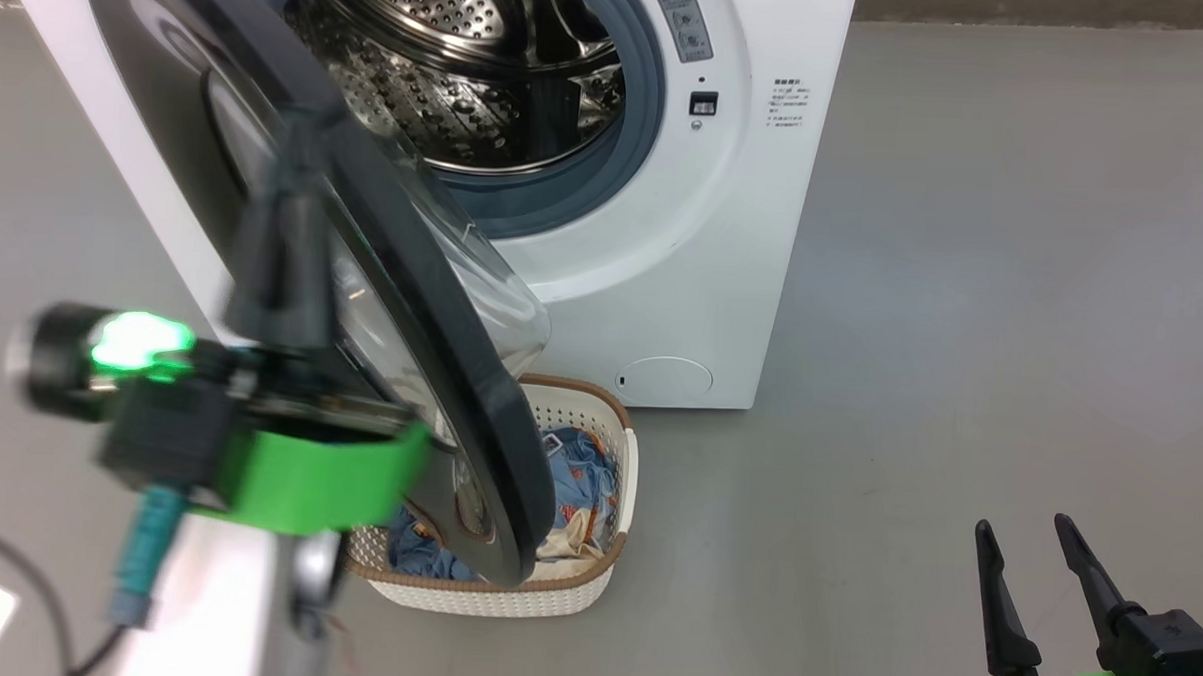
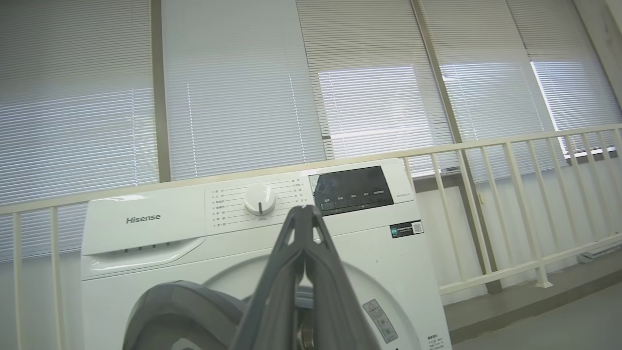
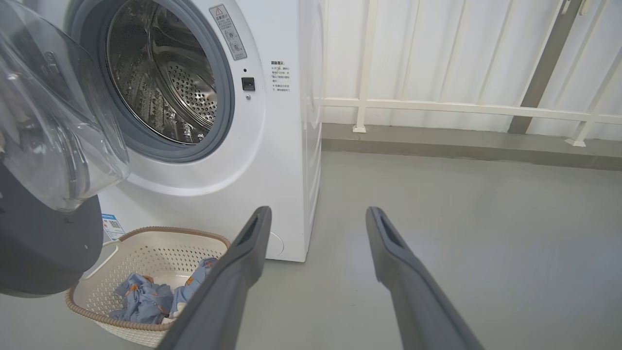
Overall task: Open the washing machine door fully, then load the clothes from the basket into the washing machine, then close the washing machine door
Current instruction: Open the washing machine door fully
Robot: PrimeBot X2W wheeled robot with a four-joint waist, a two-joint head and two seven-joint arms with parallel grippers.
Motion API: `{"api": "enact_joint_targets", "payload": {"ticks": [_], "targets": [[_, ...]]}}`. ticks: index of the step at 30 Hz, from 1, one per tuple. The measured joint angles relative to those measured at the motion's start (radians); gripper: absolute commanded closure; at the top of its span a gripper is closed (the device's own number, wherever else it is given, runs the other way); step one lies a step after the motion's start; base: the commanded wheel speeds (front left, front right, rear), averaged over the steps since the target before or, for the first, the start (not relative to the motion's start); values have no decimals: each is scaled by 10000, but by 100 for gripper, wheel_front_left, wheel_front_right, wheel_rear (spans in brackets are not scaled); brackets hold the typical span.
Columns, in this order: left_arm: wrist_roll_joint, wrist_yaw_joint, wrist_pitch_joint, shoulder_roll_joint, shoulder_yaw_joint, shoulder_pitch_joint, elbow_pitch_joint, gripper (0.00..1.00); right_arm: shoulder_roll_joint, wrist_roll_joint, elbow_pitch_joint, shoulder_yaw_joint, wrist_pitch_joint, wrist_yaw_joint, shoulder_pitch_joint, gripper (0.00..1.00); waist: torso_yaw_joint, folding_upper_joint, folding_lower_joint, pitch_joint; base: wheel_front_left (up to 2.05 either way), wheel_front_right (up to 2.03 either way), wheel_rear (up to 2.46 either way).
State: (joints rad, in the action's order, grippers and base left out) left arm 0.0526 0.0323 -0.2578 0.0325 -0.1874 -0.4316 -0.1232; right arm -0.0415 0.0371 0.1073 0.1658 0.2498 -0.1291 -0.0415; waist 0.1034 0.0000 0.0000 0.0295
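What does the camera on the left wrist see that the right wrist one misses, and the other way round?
Left wrist view gives: a white dial, the Hisense name, window blinds and the left end effector, shut. Right wrist view gives instead: the steel drum, the washing machine door with its clear glass bowl, the basket holding the clothes, and the right end effector, open. Both share the white washing machine, its warning sticker and the pale railing behind.
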Motion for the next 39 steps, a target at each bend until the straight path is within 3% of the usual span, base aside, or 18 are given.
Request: {"api": "enact_joint_targets", "payload": {"ticks": [5,7,12,20,39], "targets": [[1016,71,648,13,-2366,-80,-311,100,0,17,-33,-46,0,0,-94,0,-1,0,0,-134,0,0,0],[1745,71,1360,17,-3741,-82,-192,100,2,36,-25,-104,0,0,-241,0,-36,0,0,-187,0,0,0],[2888,29,2343,38,-5149,47,485,100,6,75,-27,-265,0,0,-240,0,-158,0,0,-231,0,0,0],[3104,136,2844,151,-5597,558,1981,100,6,100,-25,-282,0,0,-242,0,-343,0,0,-229,0,0,0],[3145,708,2460,660,-5108,812,3639,100,6,190,2,-274,0,0,-244,0,-313,0,0,-202,0,0,0]]}}
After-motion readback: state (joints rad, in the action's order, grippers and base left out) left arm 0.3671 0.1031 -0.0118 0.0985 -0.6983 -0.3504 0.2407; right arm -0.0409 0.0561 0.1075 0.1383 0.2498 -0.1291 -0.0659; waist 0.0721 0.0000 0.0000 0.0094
